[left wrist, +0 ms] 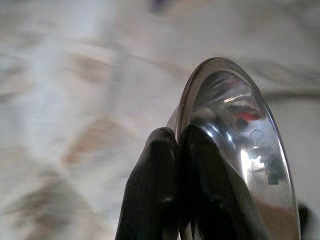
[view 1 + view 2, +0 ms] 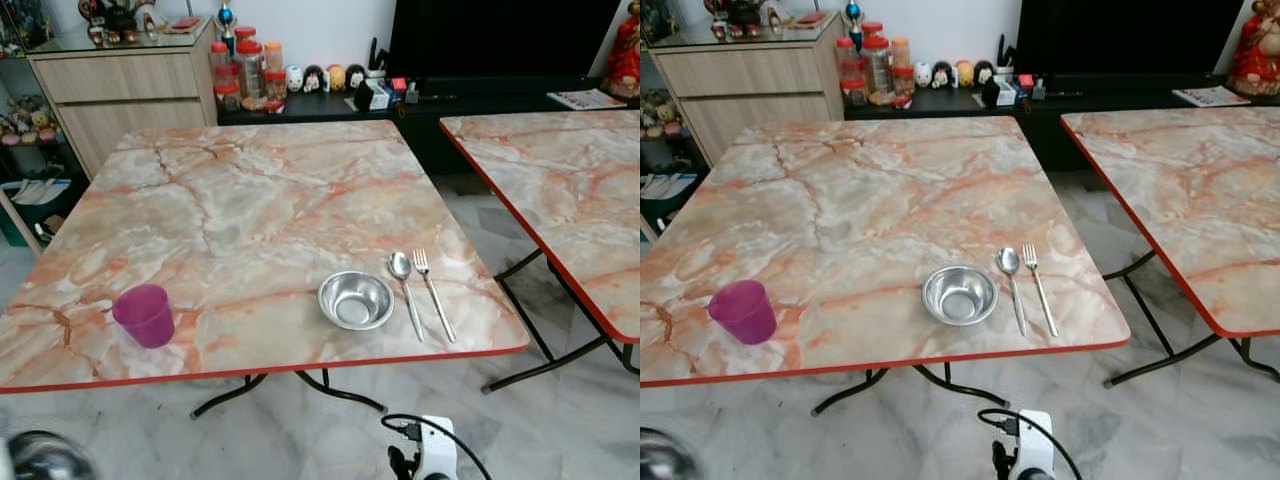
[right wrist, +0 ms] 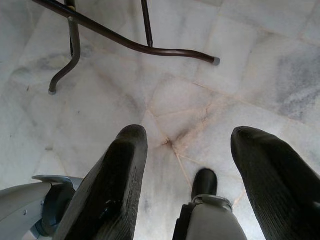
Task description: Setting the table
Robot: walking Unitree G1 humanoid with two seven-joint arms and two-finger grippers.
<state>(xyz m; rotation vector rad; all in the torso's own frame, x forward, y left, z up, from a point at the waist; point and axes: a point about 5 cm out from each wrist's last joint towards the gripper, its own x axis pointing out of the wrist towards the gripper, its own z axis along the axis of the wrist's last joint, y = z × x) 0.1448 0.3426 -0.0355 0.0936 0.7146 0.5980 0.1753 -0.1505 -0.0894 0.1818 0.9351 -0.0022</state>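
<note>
The left end effector (image 1: 175, 165) is clamped thinly on the rim of a steel plate (image 1: 240, 150) that could slip and clatter, while the right end effector (image 3: 192, 185) hangs apart over the floor, and the bowl (image 2: 356, 299) sits at five o'clock on the desk (image 2: 240, 200).

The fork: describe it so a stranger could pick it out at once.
Start at the marble-patterned table with the red edge and go to its near right corner. There a steel bowl, a spoon and the fork lie in a row. The fork is rightmost, with tines, not a round bowl.
</note>
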